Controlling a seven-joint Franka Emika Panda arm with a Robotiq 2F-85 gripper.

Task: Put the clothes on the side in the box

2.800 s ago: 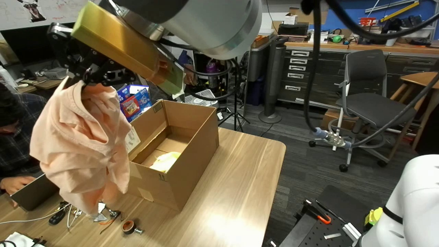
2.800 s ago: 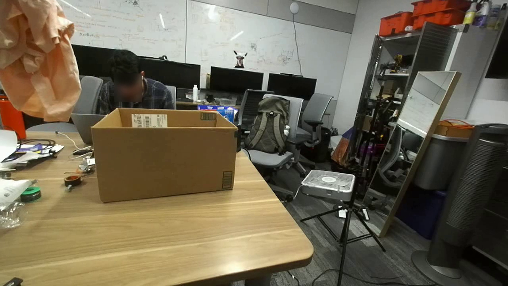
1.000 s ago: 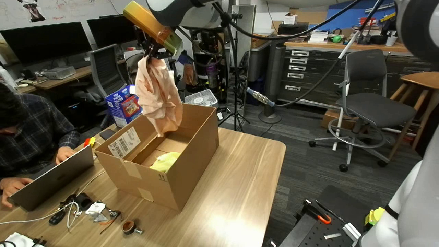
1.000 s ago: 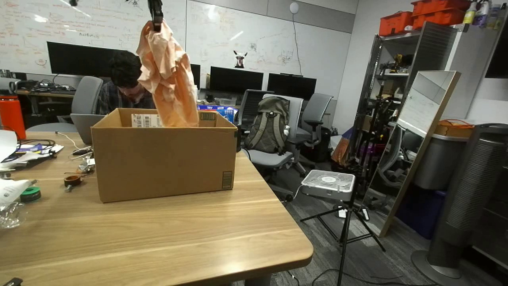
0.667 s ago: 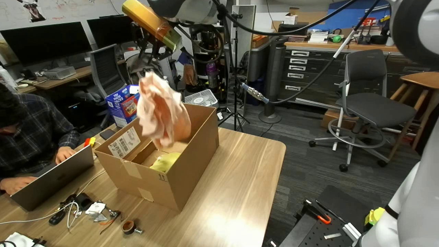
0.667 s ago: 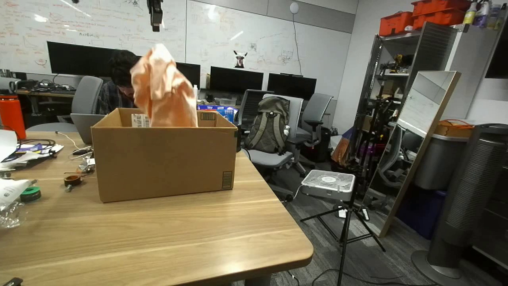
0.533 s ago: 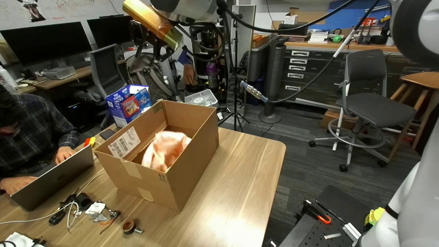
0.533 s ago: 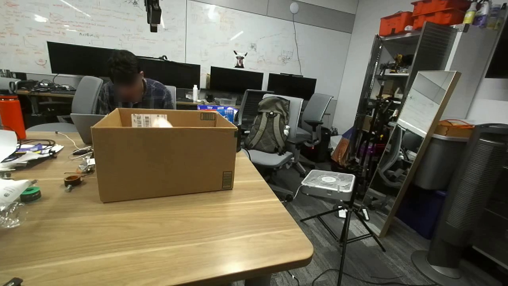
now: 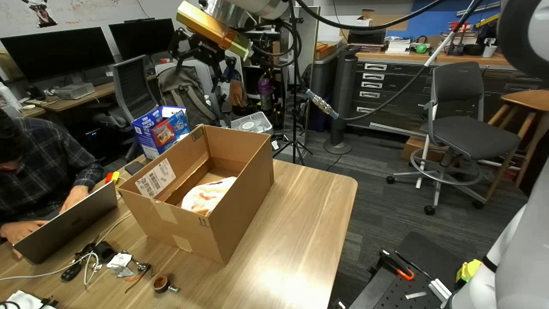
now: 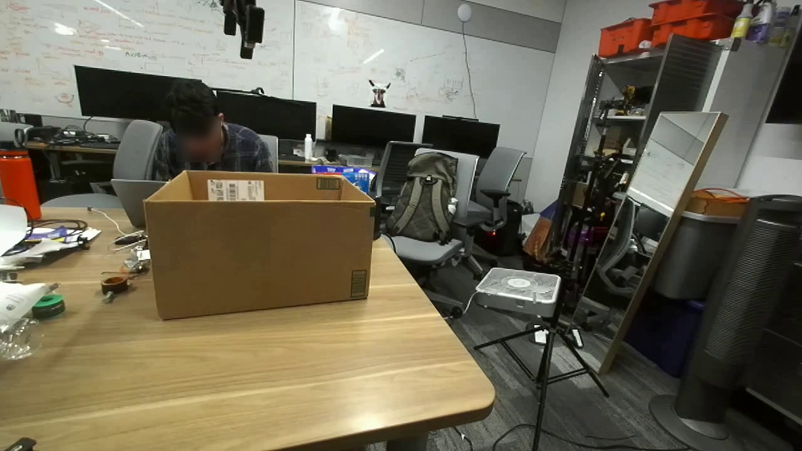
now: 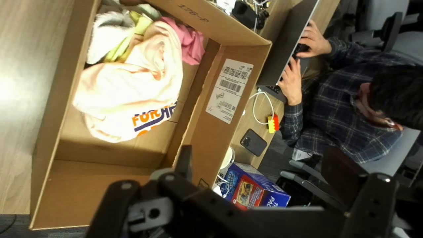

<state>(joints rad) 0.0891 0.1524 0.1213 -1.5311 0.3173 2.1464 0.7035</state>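
Wrist view, upper left: peach garment (image 11: 132, 84) in box (image 11: 211, 138); likely light, limp, unbreakable, best pinched at upper fold (image 11: 172, 41). Gripper (image 11: 259, 162), lower right: jaws parted, empty.

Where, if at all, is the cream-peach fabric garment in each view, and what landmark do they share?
In an exterior view: cream-peach fabric garment inside the open brown cardboard box, below and left of centre.
In an exterior view: not visible; the box's near wall blocks it.
Wrist view: garment upper left, inside the box.
Shared landmark: white printed label on the box's inner side.
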